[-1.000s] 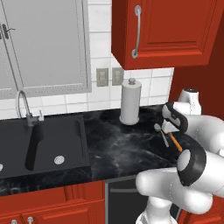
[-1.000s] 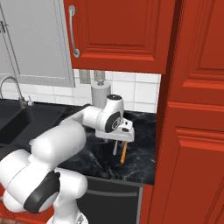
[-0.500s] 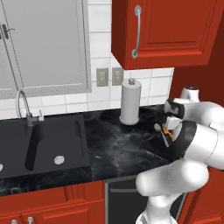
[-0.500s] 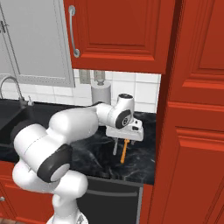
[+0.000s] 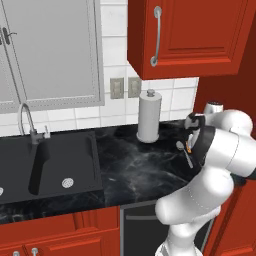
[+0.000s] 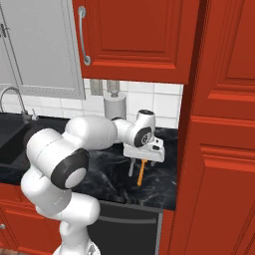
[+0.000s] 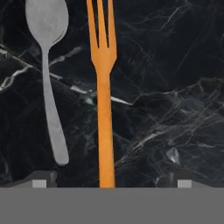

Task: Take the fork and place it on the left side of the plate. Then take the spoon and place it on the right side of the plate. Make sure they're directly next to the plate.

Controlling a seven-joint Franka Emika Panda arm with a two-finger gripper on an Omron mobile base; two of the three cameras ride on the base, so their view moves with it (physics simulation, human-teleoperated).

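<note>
The surface (image 5: 125,165) is black stone with pale veining, running along a white-tiled wall (image 5: 120,60). Red cabinets (image 6: 139,35) hang above it, a tall red cupboard (image 6: 219,149) closes its right end, and red fronts sit below. At the left a dark sink (image 5: 55,165) is let into it, with a curved tap (image 5: 27,122) at its far edge, beneath a grey window frame (image 5: 50,55). A paper-towel roll (image 5: 149,117) stands upright near the wall, below two sockets (image 5: 125,87).

The fork (image 7: 103,87) and the spoon (image 7: 48,74) lie flat and side by side near the right end of the surface, apart (a narrow strip of stone shows between them), the spoon to the left of the fork in the hand view. The hand (image 6: 143,158) hangs over them with its fingers spread wide, one on either side of the fork's handle, gripping nothing; its fingertips (image 7: 40,180) show at the bottom of the hand view.

Since a second ago the arm has swung further right and folded over the cutlery, while fork and spoon have stayed put.

No writing or brand can be read anywhere.
</note>
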